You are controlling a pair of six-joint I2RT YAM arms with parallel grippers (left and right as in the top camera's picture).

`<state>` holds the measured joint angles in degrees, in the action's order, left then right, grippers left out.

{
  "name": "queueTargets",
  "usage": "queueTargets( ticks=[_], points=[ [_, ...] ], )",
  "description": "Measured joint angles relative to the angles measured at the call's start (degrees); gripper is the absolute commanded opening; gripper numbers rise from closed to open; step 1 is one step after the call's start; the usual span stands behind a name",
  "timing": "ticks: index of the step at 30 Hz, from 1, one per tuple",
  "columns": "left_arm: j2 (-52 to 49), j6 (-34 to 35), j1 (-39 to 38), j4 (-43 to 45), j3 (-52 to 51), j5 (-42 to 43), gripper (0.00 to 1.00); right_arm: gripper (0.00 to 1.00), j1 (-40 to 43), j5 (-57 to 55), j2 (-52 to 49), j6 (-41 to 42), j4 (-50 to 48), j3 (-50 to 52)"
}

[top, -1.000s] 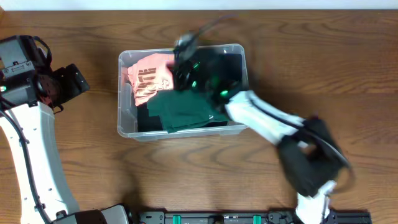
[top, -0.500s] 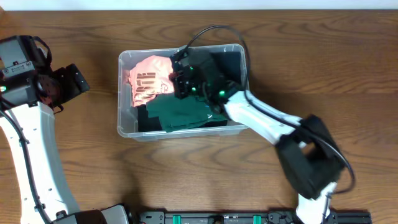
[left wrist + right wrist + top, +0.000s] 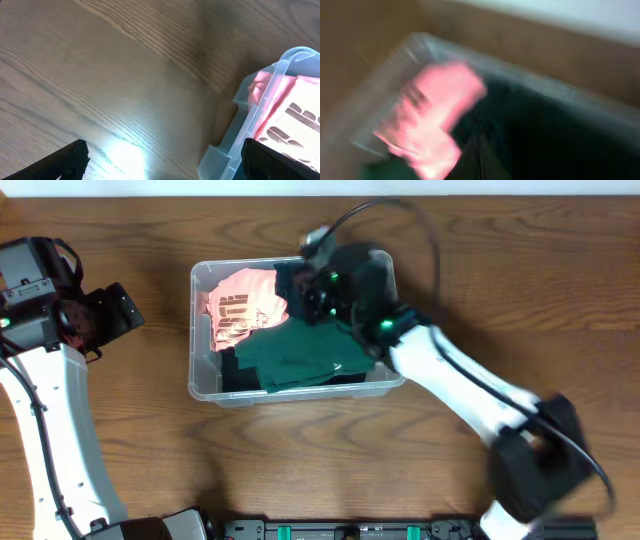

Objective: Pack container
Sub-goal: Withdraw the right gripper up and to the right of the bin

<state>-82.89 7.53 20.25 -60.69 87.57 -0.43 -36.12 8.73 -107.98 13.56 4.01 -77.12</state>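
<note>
The container (image 3: 194, 340) is a clear plastic bin at the middle of the table. It holds a pink printed garment (image 3: 240, 310) at its back left, a dark green folded garment (image 3: 295, 360) in front, and black cloth (image 3: 240, 377) beneath. My right gripper (image 3: 318, 292) hovers over the bin's back middle, blurred by motion. The right wrist view is blurred and shows the pink garment (image 3: 435, 115), dark cloth (image 3: 545, 135) and the bin's rim (image 3: 420, 42). My left gripper (image 3: 165, 167) is open and empty, left of the bin's corner (image 3: 235, 145).
The left arm (image 3: 50, 410) stands along the table's left side, its gripper (image 3: 125, 310) apart from the bin. The right arm (image 3: 470, 390) stretches from the front right across to the bin. Bare wooden table (image 3: 520, 270) surrounds the bin.
My right gripper has drawn back from the pink garment's edge toward the bin's back right and risen. The garments lie as before. The left arm has not moved.
</note>
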Motion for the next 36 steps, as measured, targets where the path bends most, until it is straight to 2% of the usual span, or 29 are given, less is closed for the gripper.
queueTargets(
  ticks=[3, 8, 13, 16, 17, 19, 23, 27, 29, 32, 36],
  points=[
    [0.0, 0.0, 0.0, 0.0, 0.0, 0.0, 0.98, 0.01, 0.0, 0.2, -7.4, 1.4, -0.8, -0.4],
    [0.0, 0.0, 0.0, 0.0, 0.0, 0.0, 0.98, 0.01, 0.3, 0.4, -7.0, 2.3, 2.3, -2.3],
    [0.0, 0.0, 0.0, 0.0, 0.0, 0.0, 0.98, 0.02, 0.8, -0.3, -2.4, 0.7, 4.8, -0.6],
    [0.0, 0.0, 0.0, 0.0, 0.0, 0.0, 0.98, 0.04, 2.4, -1.2, 4.3, -0.9, 7.4, 1.0],
    [0.0, 0.0, 0.0, 0.0, 0.0, 0.0, 0.98, 0.09, 3.3, -1.6, 6.7, -1.2, 8.1, 1.1],
    [0.0, 0.0, 0.0, 0.0, 0.0, 0.0, 0.98, 0.39, 6.6, -2.6, 12.8, -1.8, 10.1, 1.1],
    [0.0, 0.0, 0.0, 0.0, 0.0, 0.0, 0.98, 0.55, 14.5, -3.8, 21.9, -1.8, 17.9, 0.8],
    [0.0, 0.0, 0.0, 0.0, 0.0, 0.0, 0.98, 0.57, 24.1, -4.2, 24.5, -0.4, 29.1, 0.3],
    [0.0, 0.0, 0.0, 0.0, 0.0, 0.0, 0.98, 0.54, 27.3, -2.7, 23.4, -0.2, 33.1, 0.5],
    [0.0, 0.0, 0.0, 0.0, 0.0, 0.0, 0.98, 0.51, 29.6, 3.1, 20.6, -0.5, 35.5, 0.7],
    [0.0, 0.0, 0.0, 0.0, 0.0, 0.0, 0.98, 0.50, 28.7, 9.5, 18.0, -1.6, 35.6, 0.8]
  ],
)
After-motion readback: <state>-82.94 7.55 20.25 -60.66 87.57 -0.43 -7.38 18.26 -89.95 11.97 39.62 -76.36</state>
